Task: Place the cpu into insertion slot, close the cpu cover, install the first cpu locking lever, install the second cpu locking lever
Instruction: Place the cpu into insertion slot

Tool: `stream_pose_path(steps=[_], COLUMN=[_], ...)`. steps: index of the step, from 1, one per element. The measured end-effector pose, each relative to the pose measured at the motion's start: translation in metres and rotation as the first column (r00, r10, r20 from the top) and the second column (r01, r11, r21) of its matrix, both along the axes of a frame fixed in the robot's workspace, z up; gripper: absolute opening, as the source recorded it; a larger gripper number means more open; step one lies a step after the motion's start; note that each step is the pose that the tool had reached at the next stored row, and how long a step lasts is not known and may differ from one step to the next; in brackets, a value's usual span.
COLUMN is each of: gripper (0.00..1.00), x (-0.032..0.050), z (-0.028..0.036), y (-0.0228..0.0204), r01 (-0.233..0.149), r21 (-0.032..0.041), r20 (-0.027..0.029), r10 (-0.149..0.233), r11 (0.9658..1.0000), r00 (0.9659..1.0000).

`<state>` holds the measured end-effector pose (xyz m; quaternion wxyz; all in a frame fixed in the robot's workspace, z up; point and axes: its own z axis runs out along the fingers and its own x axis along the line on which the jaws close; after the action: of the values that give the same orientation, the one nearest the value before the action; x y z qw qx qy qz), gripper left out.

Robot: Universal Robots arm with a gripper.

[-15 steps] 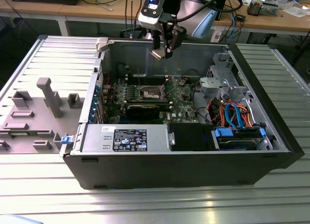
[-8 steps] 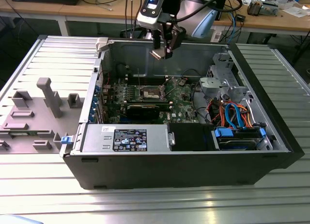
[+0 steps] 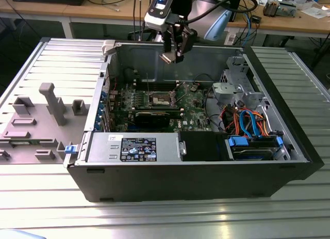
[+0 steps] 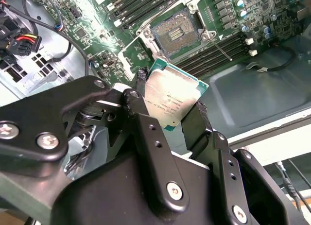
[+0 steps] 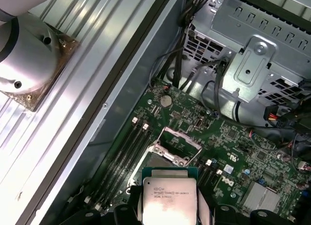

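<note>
My gripper [image 3: 173,56] hangs above the open computer case, near its back wall, shut on the cpu [image 3: 169,59]. In both wrist views the cpu [image 4: 171,96] [image 5: 169,201] is a silver-topped square chip with a green edge, pinched at two opposite sides by the black fingers [image 4: 140,84]. Below it lies the insertion slot [image 4: 176,34] [image 3: 160,98], dark in the centre and uncovered. The cpu cover [image 5: 178,143] stands tilted open on the drive cage side of the slot. A thin locking lever [image 4: 219,46] sticks out beside the slot. The chip is well above the board, touching nothing.
Memory slots [image 4: 221,50] flank the socket. A long black graphics card [image 3: 157,116] lies in front of it, with the power supply [image 3: 134,146] nearer still. A metal drive cage [image 3: 234,84] and coloured cables [image 3: 247,120] occupy the exterior view's right. Grey fixtures [image 3: 51,102] stand outside the case.
</note>
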<state>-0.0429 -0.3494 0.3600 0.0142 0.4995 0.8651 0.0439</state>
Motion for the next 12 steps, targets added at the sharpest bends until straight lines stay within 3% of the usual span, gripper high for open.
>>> stream_pose_path(steps=[2, 12], gripper=[0.54, 0.54], x=[0.0000, 0.0000], z=[-0.0008, -0.0012], y=[0.0000, 0.0000], r01=[0.040, 0.078], r21=[0.0000, 0.0000], r20=[-0.0001, -0.0001], r10=[-0.040, -0.078], r11=[0.9992, 0.9970], r00=[0.9992, 0.9970])
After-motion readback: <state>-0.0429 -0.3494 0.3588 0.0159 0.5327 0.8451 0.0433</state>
